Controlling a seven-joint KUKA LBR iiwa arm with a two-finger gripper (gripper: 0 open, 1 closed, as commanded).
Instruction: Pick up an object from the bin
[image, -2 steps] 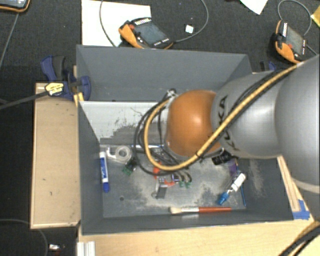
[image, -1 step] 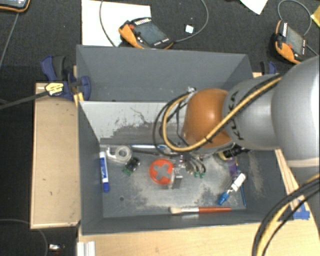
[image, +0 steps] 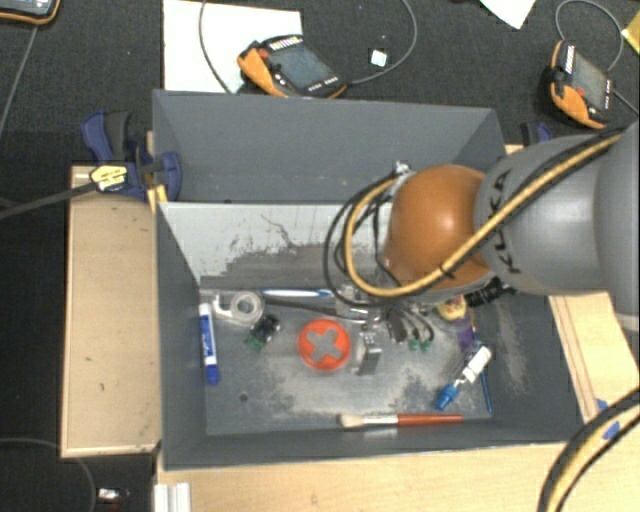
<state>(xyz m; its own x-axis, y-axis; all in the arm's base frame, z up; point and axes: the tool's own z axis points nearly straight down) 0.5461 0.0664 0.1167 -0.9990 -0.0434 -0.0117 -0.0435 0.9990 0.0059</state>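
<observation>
Closest to the viewer, along the near wall of the grey metal bin (image: 300, 150), lies a paintbrush (image: 400, 420) with a red handle and pale bristles at its left end. It lies flat, parallel to that wall. A little farther in on the right, a white marker (image: 468, 372) with a blue cap lies tilted, cap end toward the near wall. On the left side a blue marker (image: 209, 345) lies near the left wall and roughly along it.

In the middle of the floor sits an orange-red round thing (image: 324, 345) with a grey cross on its top face, apart from the other objects. The pincer (image: 368, 352) is down at floor level just beside its right edge. Whether the two touch I cannot tell, nor whether the pincer is open or closed, and nothing can be seen gripped in it. A small green piece (image: 420, 343) lies just right of the pincer, and a small dark thing (image: 262, 331) with a green end lies to the left of the round thing.

Farther back on the left, a silvery roll of tape (image: 238, 307) stands near the far end of the blue marker. A slim silver and blue tool (image: 298, 294) runs rightward from it toward the wrist. On the far right a small purple object (image: 455, 311) is partly hidden by the arm.

Above these hang the wrist's orange cover (image: 435, 230) and its looped black cables (image: 345, 250). The grey arm (image: 570, 230) comes in from the right.
</observation>
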